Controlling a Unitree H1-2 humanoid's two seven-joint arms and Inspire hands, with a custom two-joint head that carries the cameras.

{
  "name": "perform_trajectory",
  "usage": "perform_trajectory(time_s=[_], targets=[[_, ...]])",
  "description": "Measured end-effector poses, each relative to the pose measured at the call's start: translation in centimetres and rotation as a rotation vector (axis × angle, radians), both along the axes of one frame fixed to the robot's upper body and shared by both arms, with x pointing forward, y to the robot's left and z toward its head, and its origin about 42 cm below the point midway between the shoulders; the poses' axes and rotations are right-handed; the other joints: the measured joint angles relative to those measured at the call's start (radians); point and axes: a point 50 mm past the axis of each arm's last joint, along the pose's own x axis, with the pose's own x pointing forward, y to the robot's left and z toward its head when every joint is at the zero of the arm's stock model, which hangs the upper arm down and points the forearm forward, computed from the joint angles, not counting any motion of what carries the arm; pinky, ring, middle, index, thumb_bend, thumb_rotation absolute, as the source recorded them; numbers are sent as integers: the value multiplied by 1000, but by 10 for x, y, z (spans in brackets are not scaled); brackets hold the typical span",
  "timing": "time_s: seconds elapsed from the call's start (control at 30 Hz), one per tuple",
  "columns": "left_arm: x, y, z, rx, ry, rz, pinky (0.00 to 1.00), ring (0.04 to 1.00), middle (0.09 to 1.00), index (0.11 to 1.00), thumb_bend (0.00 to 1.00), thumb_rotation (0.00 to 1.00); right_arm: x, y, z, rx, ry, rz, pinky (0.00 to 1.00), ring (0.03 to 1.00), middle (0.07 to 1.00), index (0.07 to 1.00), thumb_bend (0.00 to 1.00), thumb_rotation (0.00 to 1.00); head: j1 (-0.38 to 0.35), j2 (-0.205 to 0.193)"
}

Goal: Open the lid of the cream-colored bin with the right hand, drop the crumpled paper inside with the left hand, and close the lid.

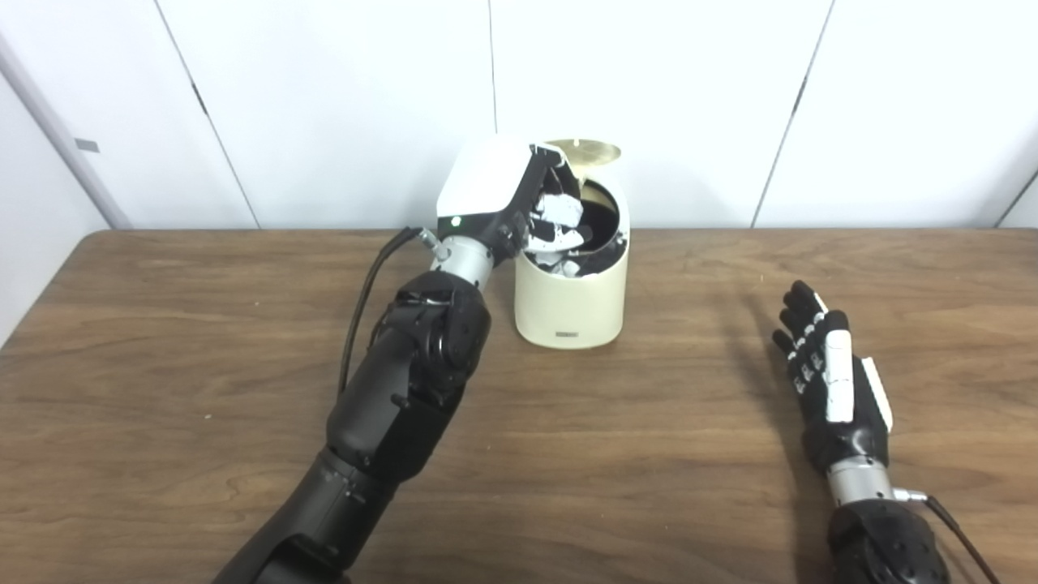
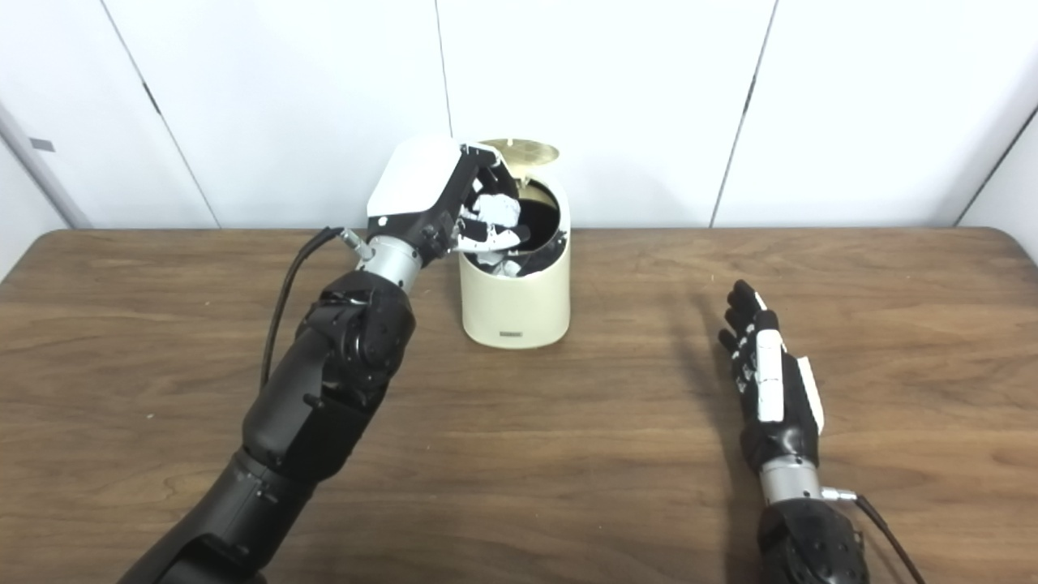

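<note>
A: Where is the bin (image 1: 572,304) found?
B: It is set upright on the table (image 1: 649,454), near the far edge, with its lid (image 1: 585,151) raised behind the dark opening.

A: And the left hand (image 1: 519,203)?
B: It is held over the opening, fingers (image 1: 559,212) curled above the rim. Whether the paper is gripped cannot be told; white bits are seen among the fingers, but paper cannot be separated from the hand.

A: The right hand (image 2: 766,377)?
B: It is held on edge above the table, well apart from the bin, fingers extended, nothing held.
</note>
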Motion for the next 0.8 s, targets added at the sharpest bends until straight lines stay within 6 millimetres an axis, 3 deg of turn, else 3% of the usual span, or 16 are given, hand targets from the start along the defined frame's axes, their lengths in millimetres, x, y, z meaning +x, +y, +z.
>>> perform_trajectory(time_s=[0.8], targets=[[7,-10,-13,-23,-24,4,310,419,546,495,469,0,-5,-1,0,2,4,-3,973,980,952,930,492,1000,-9,-3]])
